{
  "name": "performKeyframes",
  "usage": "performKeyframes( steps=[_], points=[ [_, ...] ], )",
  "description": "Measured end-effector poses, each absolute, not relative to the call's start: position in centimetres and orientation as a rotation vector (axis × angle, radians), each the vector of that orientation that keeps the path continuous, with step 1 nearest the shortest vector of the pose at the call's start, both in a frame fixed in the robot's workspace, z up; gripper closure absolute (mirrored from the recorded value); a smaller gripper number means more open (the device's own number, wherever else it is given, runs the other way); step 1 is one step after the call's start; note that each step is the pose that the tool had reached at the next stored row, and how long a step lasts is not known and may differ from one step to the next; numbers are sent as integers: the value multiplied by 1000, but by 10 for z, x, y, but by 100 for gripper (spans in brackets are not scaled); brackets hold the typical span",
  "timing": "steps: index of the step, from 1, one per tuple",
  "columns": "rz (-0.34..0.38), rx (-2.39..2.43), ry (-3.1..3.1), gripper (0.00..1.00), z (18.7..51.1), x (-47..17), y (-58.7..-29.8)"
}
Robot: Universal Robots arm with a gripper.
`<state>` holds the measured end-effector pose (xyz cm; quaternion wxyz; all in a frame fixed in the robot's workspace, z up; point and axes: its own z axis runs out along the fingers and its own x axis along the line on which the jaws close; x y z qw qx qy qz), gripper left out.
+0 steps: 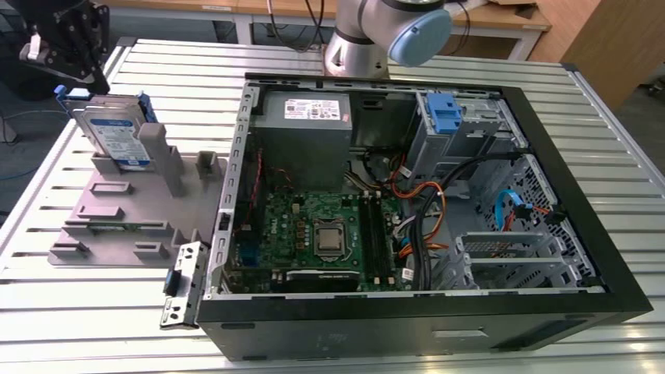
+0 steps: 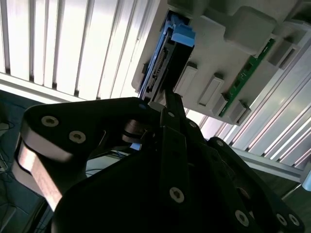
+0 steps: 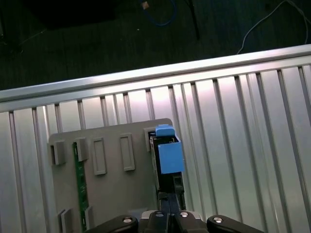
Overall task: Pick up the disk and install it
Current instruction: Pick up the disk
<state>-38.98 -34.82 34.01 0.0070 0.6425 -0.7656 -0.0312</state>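
- One pincer [image 3: 167,208] hangs at the upper end of the disk [image 3: 168,158], fingers pressed together, gripping nothing; contact is unclear.
- The disk stands upright in a grey holder [image 1: 114,226] near the far corner of the table [image 1: 83,312], on the exterior view's left, beside an open computer case [image 1: 416,335].
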Motion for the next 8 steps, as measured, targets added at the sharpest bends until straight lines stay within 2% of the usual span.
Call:
performKeyframes(
  steps=[8],
  points=[
    [-97,2042,-2365,89,339,-390,-347]
  ],
)
